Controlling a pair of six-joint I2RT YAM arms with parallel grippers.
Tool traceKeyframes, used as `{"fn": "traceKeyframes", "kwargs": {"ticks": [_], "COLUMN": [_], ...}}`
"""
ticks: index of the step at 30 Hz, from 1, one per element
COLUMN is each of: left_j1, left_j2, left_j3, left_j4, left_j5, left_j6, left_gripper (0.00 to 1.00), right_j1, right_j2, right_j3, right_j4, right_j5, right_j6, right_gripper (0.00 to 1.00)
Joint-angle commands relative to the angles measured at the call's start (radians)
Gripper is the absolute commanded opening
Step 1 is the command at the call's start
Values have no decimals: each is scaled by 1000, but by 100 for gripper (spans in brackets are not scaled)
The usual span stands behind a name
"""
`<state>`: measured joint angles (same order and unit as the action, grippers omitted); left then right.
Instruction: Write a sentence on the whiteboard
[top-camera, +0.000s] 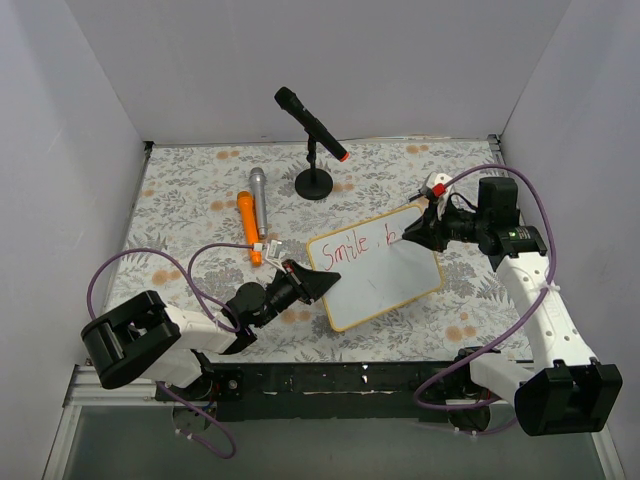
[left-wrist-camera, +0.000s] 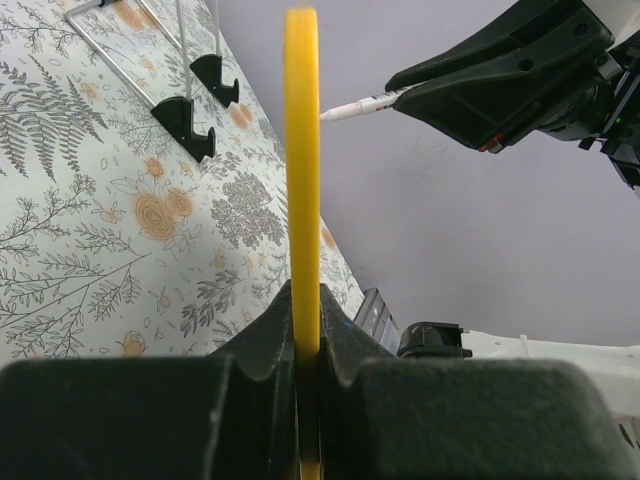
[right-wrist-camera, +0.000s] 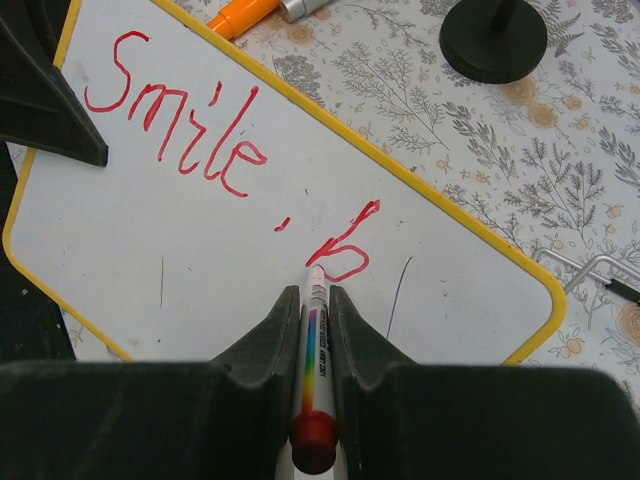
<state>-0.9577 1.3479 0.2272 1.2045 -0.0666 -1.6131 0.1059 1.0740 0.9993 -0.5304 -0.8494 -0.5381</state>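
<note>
Far left, the left arm (top-camera: 180, 340) lies low over the counter (top-camera: 190, 180), its elbow near the front rail, reaching right and away from us. Its claw (top-camera: 325, 287) is clamped on the left edge of the whiteboard (top-camera: 385, 290). In the left wrist view the yellow rim (left-wrist-camera: 302, 150) stands edge-on, pinched tight between the two black fingers (left-wrist-camera: 262, 335).

Just behind that claw an orange tube (top-camera: 248, 228) and a silver tube (top-camera: 258, 195) lie side by side on the floral cloth. A little farther right a black mic (top-camera: 312, 125) with an orange-red tip leans on its round-based stand (top-camera: 314, 182).

Centre right, the whiteboard is held at a slant above the counter. A separate stand's wire legs and black feet (left-wrist-camera: 185, 125) show past the rim in the left wrist view. On it we read the sentence (top-camera: 352, 250) in red so far: "Smile", a comma, then a "b".

On the right, the right arm (top-camera: 535, 300) rises from the front rail and bends back toward the board. Its claw (right-wrist-camera: 315, 292) is closed on a white marker (right-wrist-camera: 317, 340) with a red end cap. The marker's tip is down on the board at the foot of the "b".

Purple cables (top-camera: 130, 262) loop off both arms, and plain white walls (top-camera: 70, 150) close in the left, back and right.
</note>
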Motion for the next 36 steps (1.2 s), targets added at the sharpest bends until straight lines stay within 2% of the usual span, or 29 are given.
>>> {"fn": "traceKeyframes", "kwargs": {"ticks": [1, 20, 27, 36], "left_j1": [0, 2, 2, 2], "left_j2": [-18, -15, -30, -56], "left_j3": [37, 38, 12, 8], "left_j4": [518, 510, 512, 495], "left_j5": [10, 8, -4, 4], "left_j6": [-25, -21, -14, -8], "left_gripper": [0, 0, 0, 0], "right_j1": [-2, -2, -5, -52], "right_j2": [18, 23, -40, -98], "right_j3": [27, 67, 156, 101], "right_j4": [9, 49, -48, -63], "right_j5": [-43, -62, -74, -71], "right_j6": [16, 53, 14, -6], "right_gripper": [1, 1, 1, 1]}}
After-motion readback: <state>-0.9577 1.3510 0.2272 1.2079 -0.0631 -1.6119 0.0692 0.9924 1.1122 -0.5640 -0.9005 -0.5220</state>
